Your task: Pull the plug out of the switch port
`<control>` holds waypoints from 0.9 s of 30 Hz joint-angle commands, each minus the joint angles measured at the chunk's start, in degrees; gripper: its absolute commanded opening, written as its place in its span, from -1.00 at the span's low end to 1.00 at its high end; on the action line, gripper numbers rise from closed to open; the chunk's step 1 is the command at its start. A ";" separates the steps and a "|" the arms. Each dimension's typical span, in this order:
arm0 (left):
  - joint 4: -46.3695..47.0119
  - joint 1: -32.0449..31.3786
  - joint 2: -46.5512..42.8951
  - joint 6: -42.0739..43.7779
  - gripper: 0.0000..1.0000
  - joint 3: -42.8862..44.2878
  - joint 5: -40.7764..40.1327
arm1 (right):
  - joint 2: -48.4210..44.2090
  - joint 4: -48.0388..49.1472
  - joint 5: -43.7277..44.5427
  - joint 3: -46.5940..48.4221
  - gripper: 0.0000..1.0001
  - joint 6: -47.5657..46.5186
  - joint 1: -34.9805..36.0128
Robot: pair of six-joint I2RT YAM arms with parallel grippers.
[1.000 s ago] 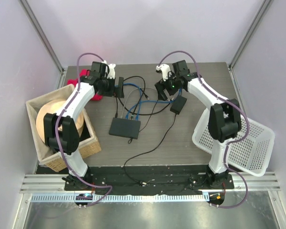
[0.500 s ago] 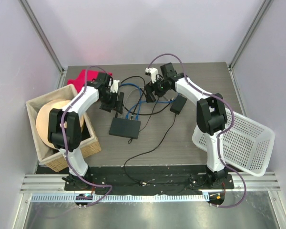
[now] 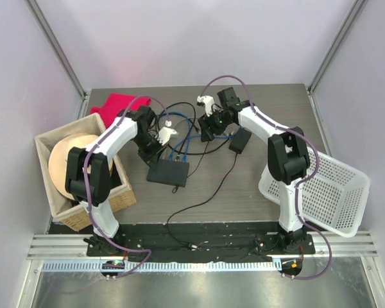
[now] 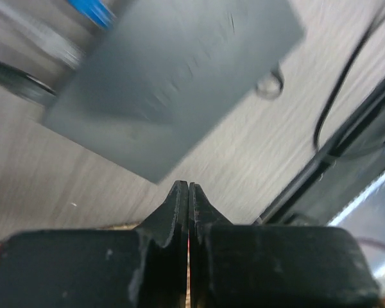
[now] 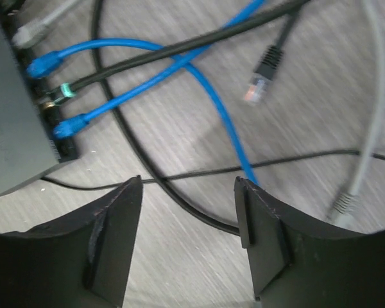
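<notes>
Starting from the near edge, a thin black cable (image 3: 199, 202) loops across the table in front of the switch (image 3: 168, 172). The switch lies flat near the middle, between a wicker basket (image 3: 119, 192) on the left and a white plastic basket (image 3: 333, 192) on the right. Its sockets face away from the arm bases. The right wrist view shows two blue plugs (image 5: 67, 126), a grey one and a black lead seated there, so no plug appears to be out yet. The left gripper (image 4: 184, 189) sits at the switch's far left corner with its fingers pressed together on nothing; whether it touches the box cannot be told. Just beyond the socket row the right gripper (image 5: 187, 186) hangs with its jaws wide apart over the tangled cables, gripping none. The task looks to be at the approach: a plug must yet be chosen, pinched and drawn out, perhaps with the box held down. Farther off lie a loose black connector (image 5: 266, 67), the power brick (image 3: 240, 141) and a red cloth (image 3: 119, 102).
</notes>
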 commanded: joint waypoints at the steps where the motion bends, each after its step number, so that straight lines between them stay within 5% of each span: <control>1: -4.24 -1.16 -2.19 7.49 -1.00 -5.40 -4.46 | -1.09 -0.23 -3.39 0.38 0.32 -0.73 2.81; 9: 8.60 -1.42 -2.02 3.45 -1.00 -14.03 -15.46 | 1.55 0.12 -1.55 -0.41 0.25 -4.33 6.68; 27: 14.23 -1.34 8.70 -7.89 -1.00 -4.72 -12.57 | 5.51 2.05 2.67 -2.08 0.04 -7.49 7.83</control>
